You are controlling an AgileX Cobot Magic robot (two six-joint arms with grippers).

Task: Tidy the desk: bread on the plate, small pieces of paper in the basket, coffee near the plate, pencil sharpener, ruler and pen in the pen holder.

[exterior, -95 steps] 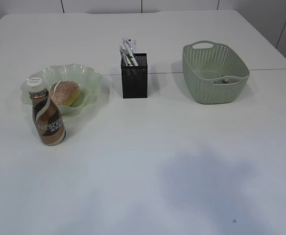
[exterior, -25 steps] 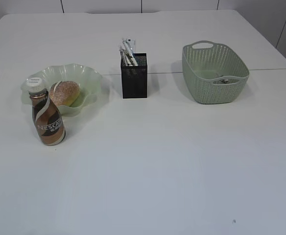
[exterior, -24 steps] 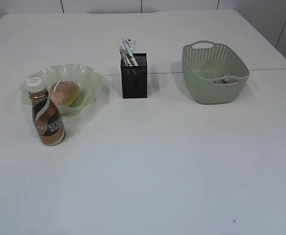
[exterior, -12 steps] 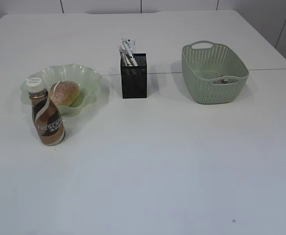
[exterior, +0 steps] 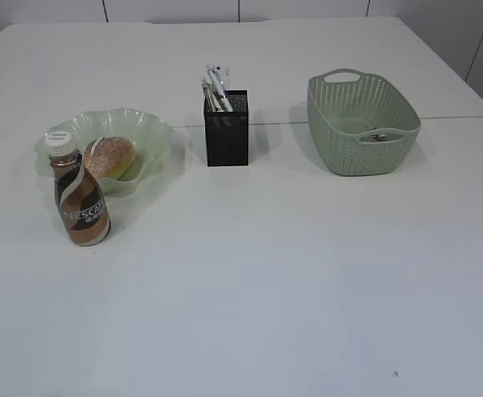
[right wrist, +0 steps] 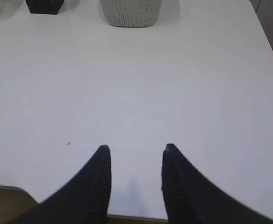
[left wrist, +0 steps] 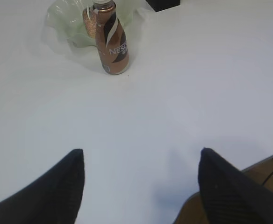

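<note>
Well, the bread lies on the green wavy-rimmed plate at the left of the white table, and the coffee bottle stands upright just in front of that plate, close against its near rim. From my left wrist I see the same bottle with the plate behind it. At the middle back stands the black mesh pen holder, with white pens sticking up out of it; I cannot tell a ruler or sharpener among them. To its right, well apart, sits the green woven basket, and something small lies on its floor near the front wall, too small for me to name.

My left gripper hangs well above bare tabletop near the front edge, its two dark fingers spread wide, nothing between them. My right gripper hovers over the right front of the table with its fingers parted more narrowly, also holding nothing. From there the basket and a corner of the pen holder show at the far side.
</note>
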